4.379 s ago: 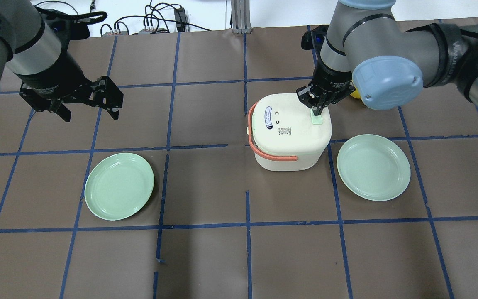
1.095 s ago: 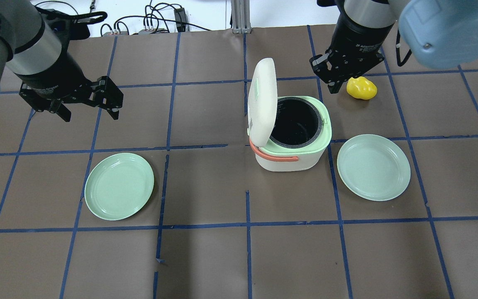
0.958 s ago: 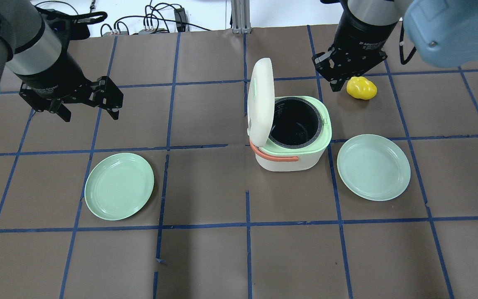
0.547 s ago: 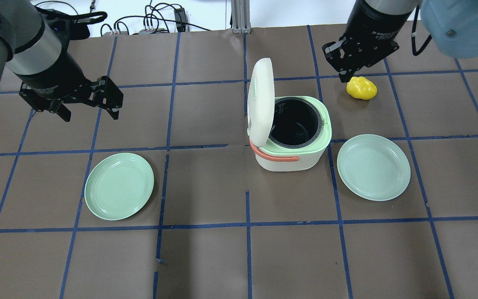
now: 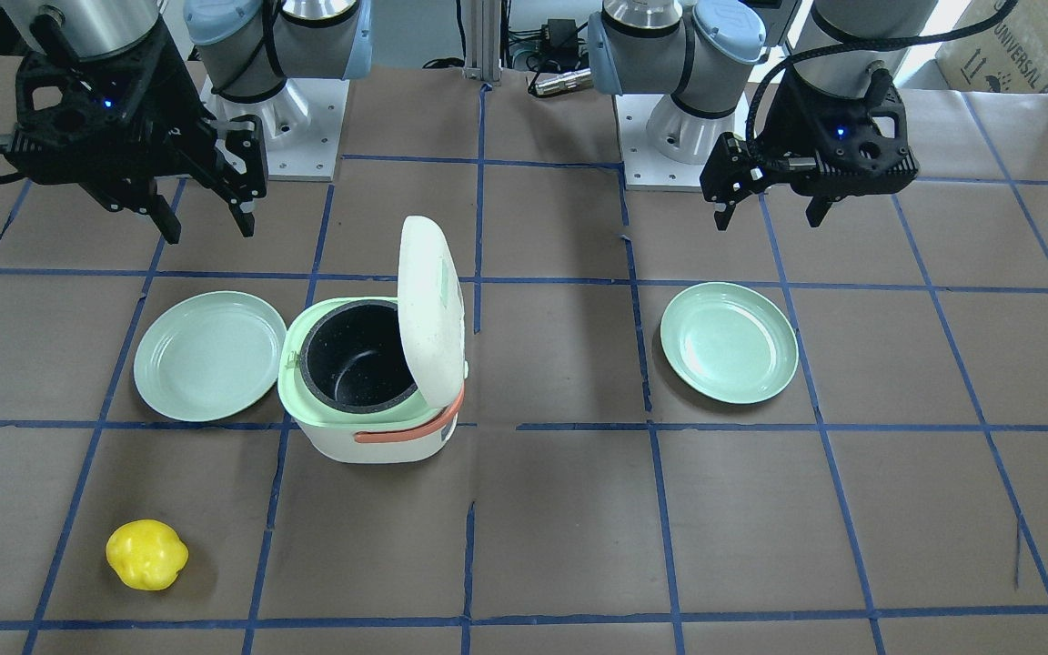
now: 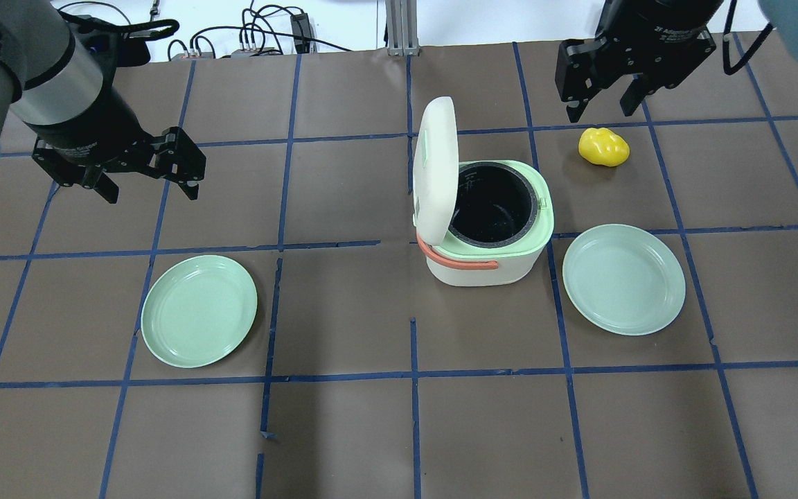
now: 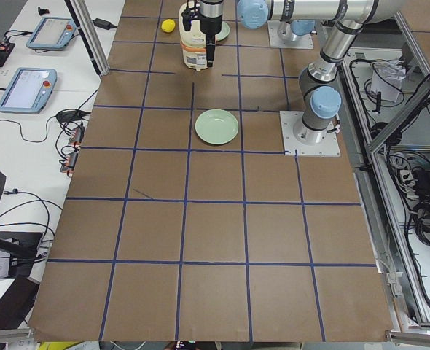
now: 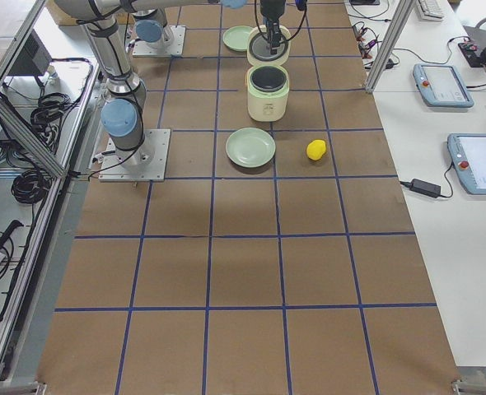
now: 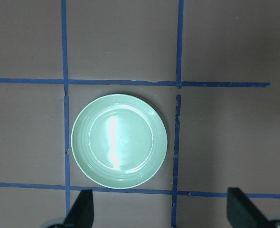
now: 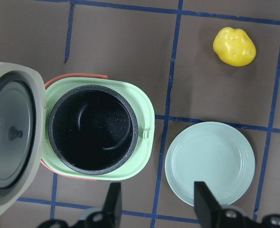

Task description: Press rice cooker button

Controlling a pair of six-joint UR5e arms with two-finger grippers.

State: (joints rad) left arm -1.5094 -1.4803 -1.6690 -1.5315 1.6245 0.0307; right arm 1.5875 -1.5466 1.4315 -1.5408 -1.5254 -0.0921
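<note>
The white rice cooker (image 6: 485,267) stands mid-table with its lid (image 6: 435,170) swung up on its left side, showing the black inner pot (image 6: 492,204) and pale green rim. It also shows in the front view (image 5: 369,441) and the right wrist view (image 10: 97,133). My right gripper (image 6: 600,111) is open and empty, high above the gap between the cooker and the plate to its right. My left gripper (image 6: 151,190) is open and empty at the far left, well away from the cooker.
A pale green plate (image 6: 199,310) lies in front of my left gripper and shows in the left wrist view (image 9: 119,140). A second plate (image 6: 623,278) lies just right of the cooker. Cables lie beyond the table's back edge.
The cooker's lid, shut 4.4 s ago under my shut right gripper, now stands open. My right gripper has risen, moved back and to the right, and opened. The left arm has not moved.
</note>
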